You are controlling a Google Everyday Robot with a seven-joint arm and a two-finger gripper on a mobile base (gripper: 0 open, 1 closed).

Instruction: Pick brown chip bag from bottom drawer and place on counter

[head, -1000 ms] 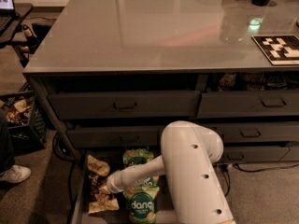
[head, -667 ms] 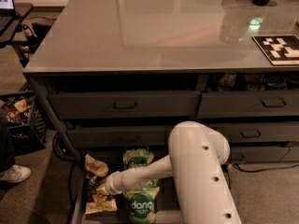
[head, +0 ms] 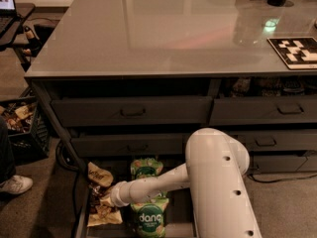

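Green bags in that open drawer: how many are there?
2. Back bag lies deep in the drawer; front bag nearest the camera. The arm may hide more. The gripper sits left of them.

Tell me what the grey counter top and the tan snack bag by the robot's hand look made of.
Glossy grey counter top: hard, polished, maybe laminate or coated metal; it mirrors lights. Crinkly tan-brown chip bag: thin foil or plastic film, creased. White robot hand is low in the dark bottom drawer, at that bag.
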